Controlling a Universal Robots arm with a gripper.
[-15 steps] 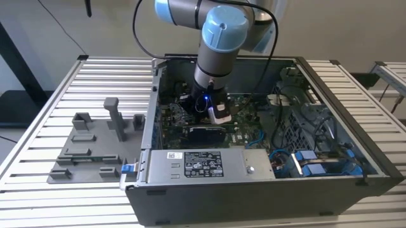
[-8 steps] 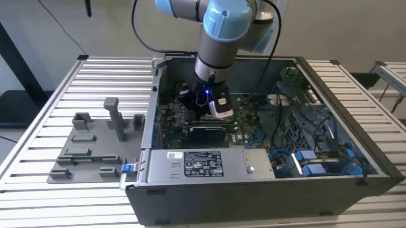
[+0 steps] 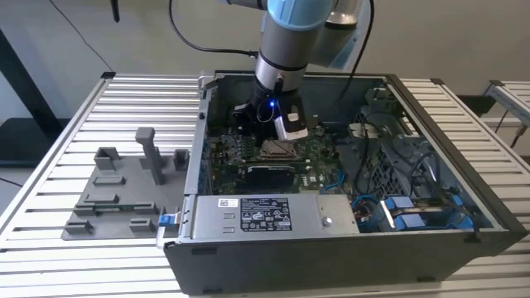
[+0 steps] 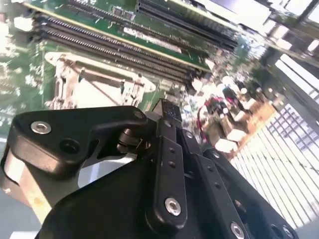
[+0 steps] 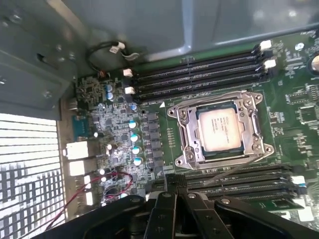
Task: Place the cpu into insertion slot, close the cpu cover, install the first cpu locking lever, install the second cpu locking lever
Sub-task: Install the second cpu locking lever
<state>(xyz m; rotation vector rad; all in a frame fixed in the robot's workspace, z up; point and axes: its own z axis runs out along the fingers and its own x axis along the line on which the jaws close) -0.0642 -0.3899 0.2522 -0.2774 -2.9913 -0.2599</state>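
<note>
Exterior view shows the open computer case (image 3: 348, 248) on the slatted table (image 3: 74, 124), the arm reaching down over the green board (image 5: 294, 124). First wrist view has the socket (image 5: 222, 130) with its silver cover down around the chip (image 5: 219, 128) — seated, pale face up. The gripper (image 5: 172, 185) hangs beside it, fingers pinched together, holding nothing. A lever wants a slow, square push, I judge — no sideways slip.

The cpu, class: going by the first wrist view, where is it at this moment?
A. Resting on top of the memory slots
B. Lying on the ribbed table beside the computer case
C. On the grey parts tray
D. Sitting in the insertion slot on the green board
D: in the first wrist view the cpu lies flat inside the silver metal rim of the insertion slot, between the rows of memory slots.
</note>
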